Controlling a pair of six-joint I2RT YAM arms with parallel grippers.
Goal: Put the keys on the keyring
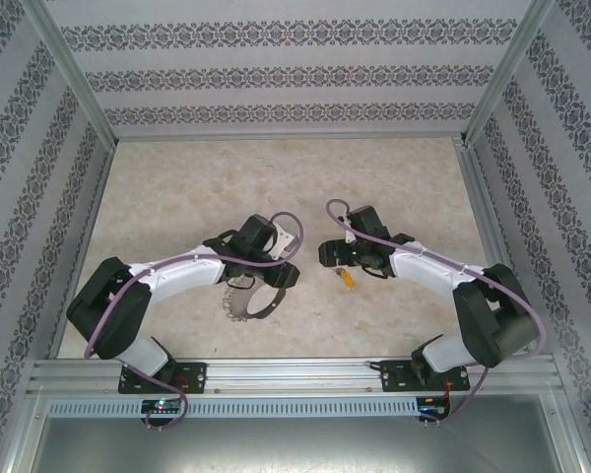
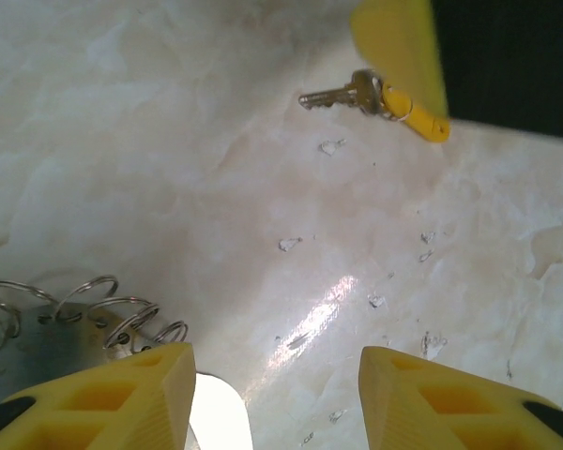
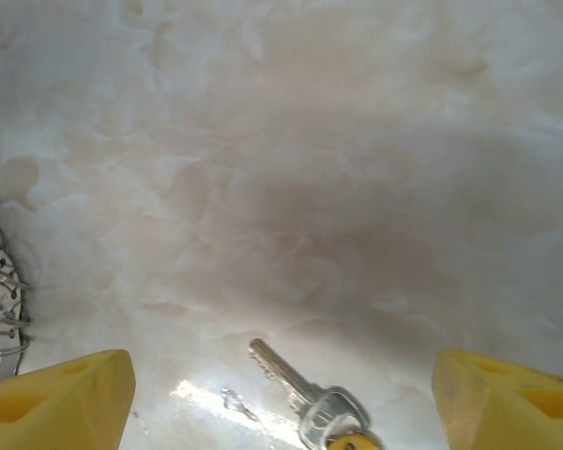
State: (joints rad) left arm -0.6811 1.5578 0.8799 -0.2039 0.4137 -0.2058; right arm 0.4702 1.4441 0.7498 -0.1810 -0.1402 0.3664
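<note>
Table (image 1: pixel 177 187): pale marbled top, walled on three sides. Both my arms reach inward over its near half.

My left claw (image 2: pixel 274 361): yellow fingers (image 2: pixel 122 403) stand apart, with bare table and a patch of glare in the gap. Nothing is clamped.

My right claw (image 3: pixel 281 375): fingers (image 3: pixel 66 394) spread wide, gripping nothing. In the left wrist view one of them hangs just above the key's head.

Keyring (image 1: pixel 238 301): lies on the table under my left wrist, toward the near edge. Its wire loops (image 2: pixel 84 305) show just outside my left claw's left finger, not between the fingers. I cannot tell whether they touch. The right wrist view catches it at the far left edge (image 3: pixel 0 300).

Key (image 1: pixel 348 279): lies flat on the table below my right claw, between its fingers and well apart from the keyring. It has a silver blade (image 3: pixel 281 373) and a yellow-orange tag (image 2: pixel 422 117).
</note>
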